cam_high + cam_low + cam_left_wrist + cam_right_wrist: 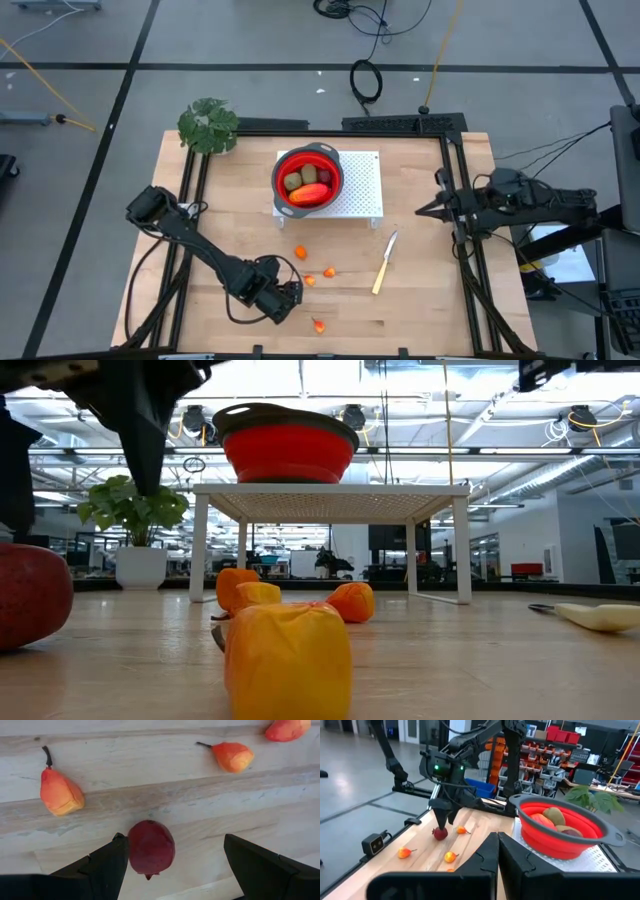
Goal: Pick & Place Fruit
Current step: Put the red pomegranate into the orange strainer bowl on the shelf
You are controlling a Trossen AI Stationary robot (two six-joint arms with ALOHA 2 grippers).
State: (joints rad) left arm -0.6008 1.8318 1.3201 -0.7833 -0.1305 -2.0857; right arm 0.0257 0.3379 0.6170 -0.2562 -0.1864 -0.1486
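Observation:
A dark red round fruit [151, 847] rests on the wooden table near its front edge. My left gripper [172, 865] hangs open just above it, pointing down, one finger on either side. The fruit [440, 833] shows closer to one finger [107, 867] than to the other. Several tiny orange fruits [300, 252] [318, 325] lie around it. The red bowl [307, 178] stands on a white rack [365, 185] and holds olive-brown ovals [293, 181] and an elongated red-orange piece [310, 194]. My right gripper [420, 210] is shut and held level at the table's right side, pointing toward the rack.
A pale-handled knife [385, 262] lies right of the orange fruits. A potted plant [208, 125] stands at the far left corner. Bare wood lies between the knife and the right edge. The rack's legs [200, 545] stand behind the fruits.

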